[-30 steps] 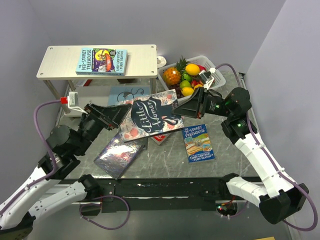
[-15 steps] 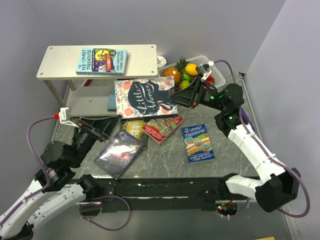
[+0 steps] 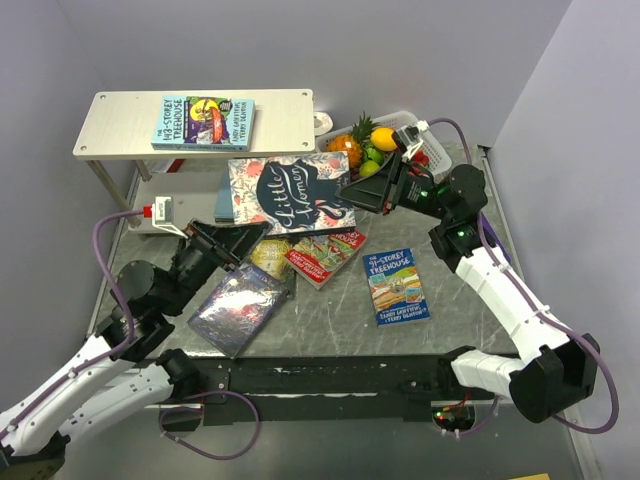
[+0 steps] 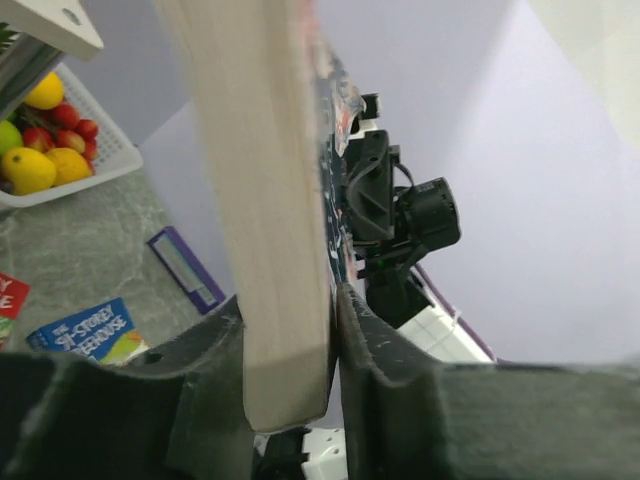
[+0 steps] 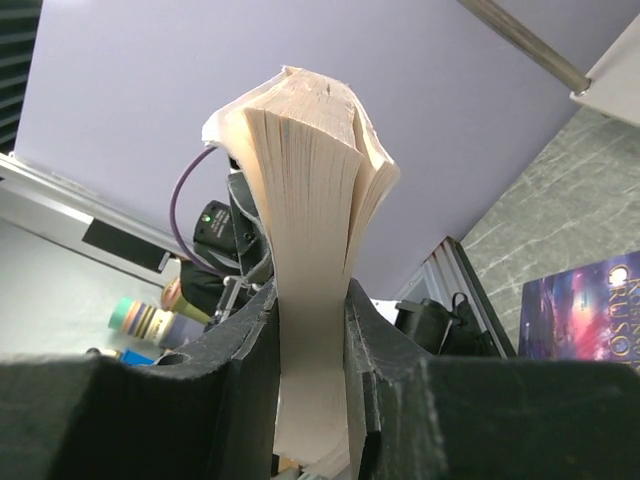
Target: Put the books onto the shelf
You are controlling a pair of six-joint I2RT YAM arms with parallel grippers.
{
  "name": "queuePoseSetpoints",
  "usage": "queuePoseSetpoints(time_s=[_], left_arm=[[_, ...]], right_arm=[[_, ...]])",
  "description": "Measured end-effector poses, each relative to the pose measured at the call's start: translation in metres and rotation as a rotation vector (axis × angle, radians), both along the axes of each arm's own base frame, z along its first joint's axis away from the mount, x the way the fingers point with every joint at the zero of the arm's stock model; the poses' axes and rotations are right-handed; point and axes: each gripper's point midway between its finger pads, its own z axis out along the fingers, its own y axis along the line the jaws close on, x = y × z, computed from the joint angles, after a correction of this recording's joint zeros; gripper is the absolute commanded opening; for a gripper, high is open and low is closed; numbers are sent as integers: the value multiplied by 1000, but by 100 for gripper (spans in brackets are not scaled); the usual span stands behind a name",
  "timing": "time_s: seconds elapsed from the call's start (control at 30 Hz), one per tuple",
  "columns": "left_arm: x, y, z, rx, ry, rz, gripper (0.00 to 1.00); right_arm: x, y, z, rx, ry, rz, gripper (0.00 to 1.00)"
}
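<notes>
Little Women [image 3: 290,195] is off the table, carried between both arms just in front of the shelf [image 3: 120,128]. From the top view it overlaps the right end of the lower board (can't tell if it touches it). Left gripper [image 3: 233,238] is closed on the near-left corner; the left wrist view shows the page block wedged between both fingers, touching each. Right gripper [image 3: 358,190] is clamped on the right edge, with pages fanning out above its fingers. One Treehouse [image 3: 203,122] already lies on the top board. Galaxy book [image 3: 240,305], red book [image 3: 322,255] and second Treehouse [image 3: 397,285] lie on the table [image 3: 330,310], apart from both jaws.
</notes>
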Motion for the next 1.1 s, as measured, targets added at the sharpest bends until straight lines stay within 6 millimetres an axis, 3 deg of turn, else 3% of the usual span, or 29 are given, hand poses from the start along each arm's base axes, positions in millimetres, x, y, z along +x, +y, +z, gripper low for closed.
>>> queuePoseSetpoints(time_s=[0.03, 0.1, 0.23, 0.3, 0.37, 0.57, 0.9, 1.0, 1.1], left_arm=[[-1, 0, 2, -6, -4, -3, 1], [-4, 0, 12, -34, -20, -19, 1], [-3, 2, 19, -36, -19, -4, 1], [-1, 4, 21, -20, -10, 14, 1], [7, 7, 26, 13, 4, 60, 1], [39, 23, 58, 121, 13, 240, 1], [88, 57, 164, 211, -71, 406, 1], [111, 72, 168, 247, -76, 393, 1], [136, 88, 149, 240, -34, 335, 1]], right_arm=[[1, 0, 0, -2, -4, -2, 0], [1, -1, 2, -2, -13, -5, 0], [1, -1, 11, 1, -45, -15, 63], [3, -1, 11, -6, -42, -25, 77], [5, -2, 10, -21, -41, -40, 99], [9, -8, 14, -80, -46, -121, 99], [-8, -25, 24, -103, -95, -213, 100], [-12, -27, 26, -107, -110, -217, 100], [-14, -27, 26, -109, -113, -215, 100]])
